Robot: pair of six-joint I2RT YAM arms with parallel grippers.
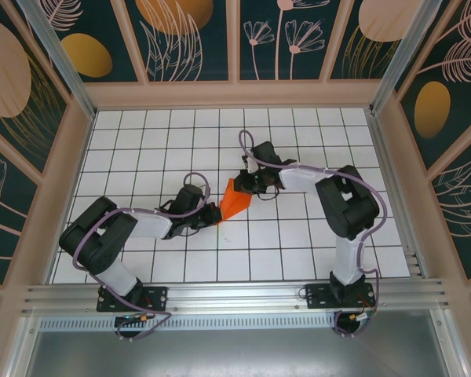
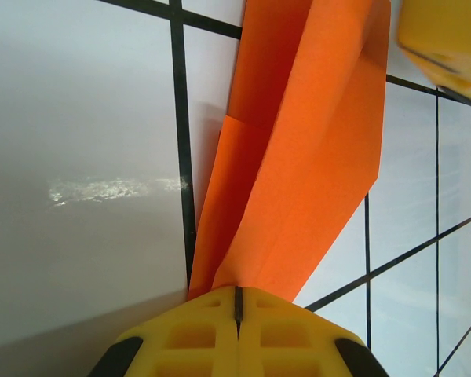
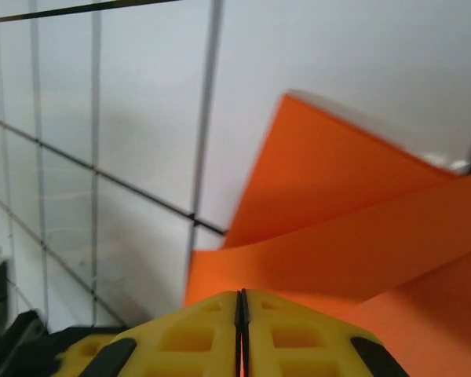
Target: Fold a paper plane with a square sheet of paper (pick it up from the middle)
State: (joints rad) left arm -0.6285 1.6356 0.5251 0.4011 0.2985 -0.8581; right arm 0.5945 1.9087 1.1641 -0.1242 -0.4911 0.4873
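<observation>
The square sheet of paper is folded into a pointed orange dart, the paper plane (image 1: 235, 201), lying on the white grid table (image 1: 298, 133) near its middle. My left gripper (image 1: 215, 214) pinches its narrow near-left end; in the left wrist view the yellow jaws (image 2: 237, 297) are shut on the paper plane (image 2: 298, 157), which fans out away from them. My right gripper (image 1: 248, 185) is at the wide far-right end. There the jaws (image 3: 242, 300) are nearly shut and empty, with the orange folds (image 3: 353, 228) lying below them. A yellow finger of the right gripper (image 2: 447, 39) shows at the top right of the left wrist view.
Wooden walls with dark floral panels (image 1: 188, 39) fence the table on three sides. An aluminium rail (image 1: 235, 294) runs along the near edge by the arm bases. Both forearms lie low over the grid, meeting at the middle.
</observation>
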